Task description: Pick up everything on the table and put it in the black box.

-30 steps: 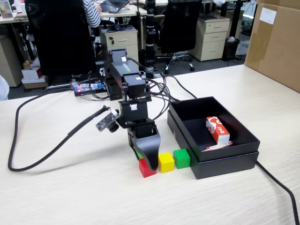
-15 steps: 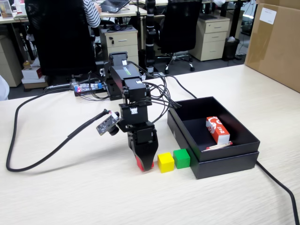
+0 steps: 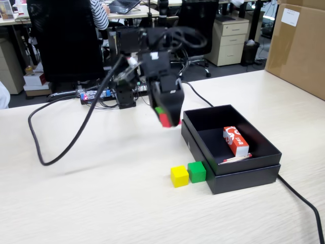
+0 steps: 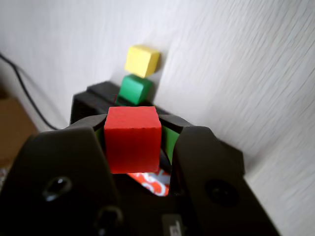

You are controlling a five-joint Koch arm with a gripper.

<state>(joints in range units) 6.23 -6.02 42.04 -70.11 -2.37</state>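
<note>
Gripping one red cube (image 4: 133,138), hand (image 3: 167,120) aloft.

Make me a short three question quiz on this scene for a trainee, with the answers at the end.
1. True or false: the end effector grips the red cube.
2. Which cubes rest on the table? A) red and green B) yellow and green C) only yellow
3. What lies inside the black box?

Key:
1. True; it is held clear of the table.
2. B: yellow cube, green cube.
3. A red-and-white carton and a thin stick.
</note>
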